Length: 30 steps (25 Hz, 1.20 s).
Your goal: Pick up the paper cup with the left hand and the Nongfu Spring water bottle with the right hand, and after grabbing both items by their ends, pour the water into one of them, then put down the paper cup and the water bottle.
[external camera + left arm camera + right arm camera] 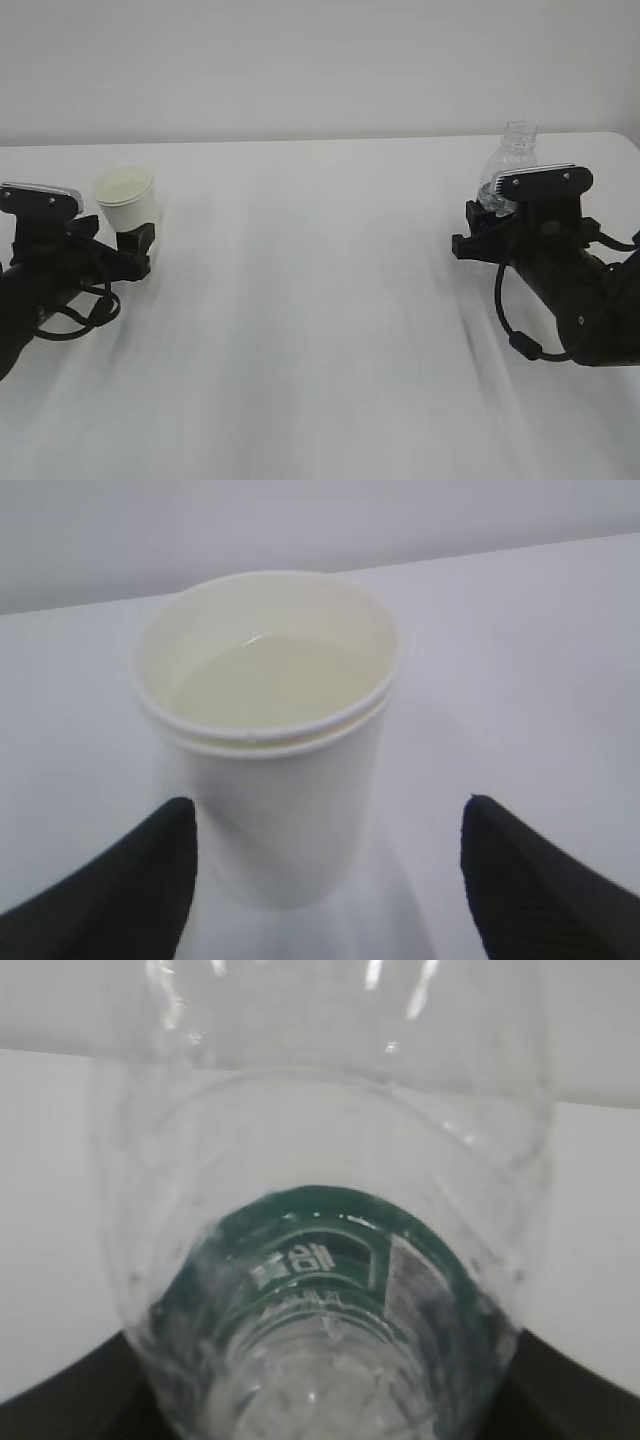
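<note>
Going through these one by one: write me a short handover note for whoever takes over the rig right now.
Left hand: open, fingers either side of the paper cup without touching it; the cup stands upright on the table, far left.
Right hand: jaws set around the lower part of the Nongfu Spring water bottle, uncapped and upright at far right; whether it is gripped or just released cannot be told.
Done: the cup already holds water, so the pour looks finished and the cup is set down.
Left: confirm the bottle is resting on the table, let go, back both arms away.
</note>
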Each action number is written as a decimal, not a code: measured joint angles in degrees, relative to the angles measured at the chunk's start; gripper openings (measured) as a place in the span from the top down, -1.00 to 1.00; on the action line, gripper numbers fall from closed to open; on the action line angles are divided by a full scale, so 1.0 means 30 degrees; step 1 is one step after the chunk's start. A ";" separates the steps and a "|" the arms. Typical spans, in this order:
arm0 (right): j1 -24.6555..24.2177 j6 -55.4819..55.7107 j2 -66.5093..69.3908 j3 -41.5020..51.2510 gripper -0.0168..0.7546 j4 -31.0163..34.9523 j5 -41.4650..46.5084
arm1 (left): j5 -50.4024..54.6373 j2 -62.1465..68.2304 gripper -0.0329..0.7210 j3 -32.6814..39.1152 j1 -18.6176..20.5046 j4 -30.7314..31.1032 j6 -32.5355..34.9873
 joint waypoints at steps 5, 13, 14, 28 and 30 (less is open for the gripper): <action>0.0000 0.0210 0.0000 0.0000 -0.29 0.0000 0.0000 | -0.0045 -0.0438 -0.66 0.0199 0.0000 0.1800 0.0000; 0.0000 0.0711 0.0000 0.0000 -0.29 0.0000 0.0000 | -0.0045 -0.0438 -0.65 0.0199 0.0000 0.4830 0.0000; 0.0000 0.0711 0.0000 0.0000 -0.29 0.0000 0.0000 | -0.0045 -0.0438 -0.64 0.0199 0.0000 0.5248 0.0000; 0.0000 0.0782 0.0237 0.0000 -0.29 0.0088 0.0112 | -0.0045 -0.0456 -0.62 0.0199 0.0000 0.7229 -0.1105; 0.0000 0.0782 0.0385 0.0000 -0.29 0.0088 0.0112 | -0.0045 -0.0456 -0.62 0.0199 0.0000 0.7229 -0.1137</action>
